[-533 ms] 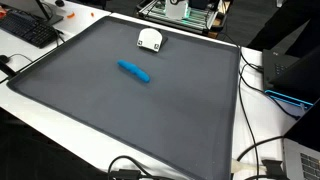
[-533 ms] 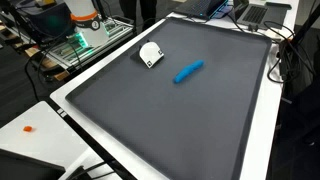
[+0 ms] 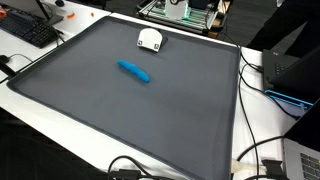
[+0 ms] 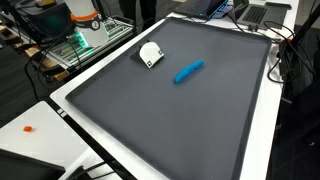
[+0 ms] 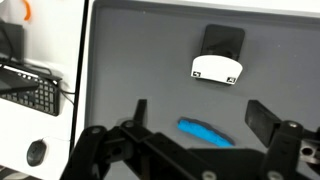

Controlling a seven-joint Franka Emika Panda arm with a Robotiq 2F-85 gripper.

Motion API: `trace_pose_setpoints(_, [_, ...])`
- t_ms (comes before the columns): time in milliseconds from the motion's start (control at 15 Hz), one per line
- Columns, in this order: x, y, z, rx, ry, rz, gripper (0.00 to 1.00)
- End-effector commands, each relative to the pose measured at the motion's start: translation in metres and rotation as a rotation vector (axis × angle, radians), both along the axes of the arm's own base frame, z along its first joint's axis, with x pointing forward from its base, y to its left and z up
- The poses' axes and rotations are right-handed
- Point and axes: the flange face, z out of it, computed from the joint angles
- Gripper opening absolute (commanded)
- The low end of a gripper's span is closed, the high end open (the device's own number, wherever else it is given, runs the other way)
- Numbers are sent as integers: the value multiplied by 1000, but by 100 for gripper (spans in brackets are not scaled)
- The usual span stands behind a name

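Blue plastic stick [image 5: 208, 132]: flat on the dark grey mat [image 5: 130, 60], roughly mid-mat, untouched.
Black gripper [image 5: 198, 107]: hanging high over it, jaws wide apart, holding nothing.
Progress: barely started, no grab yet.
Small white rounded gadget [image 5: 218, 70]: farther up the mat, well apart.

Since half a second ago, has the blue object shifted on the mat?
No. In both exterior views the blue object lies at the same spot and angle relative to the white device.
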Motion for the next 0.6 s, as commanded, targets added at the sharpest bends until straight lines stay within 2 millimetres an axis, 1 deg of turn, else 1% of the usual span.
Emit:
trace_pose_setpoints(0, [-19,6,-47,55,23,-199,100])
trace_pose_setpoints(200, [-31,8,-88,99,62,-361,100])
trace_pose_setpoints(333, [-38,9,-112,122,85,-465,100])
trace_pose_setpoints(533, [-46,10,-143,168,110,-614,100])
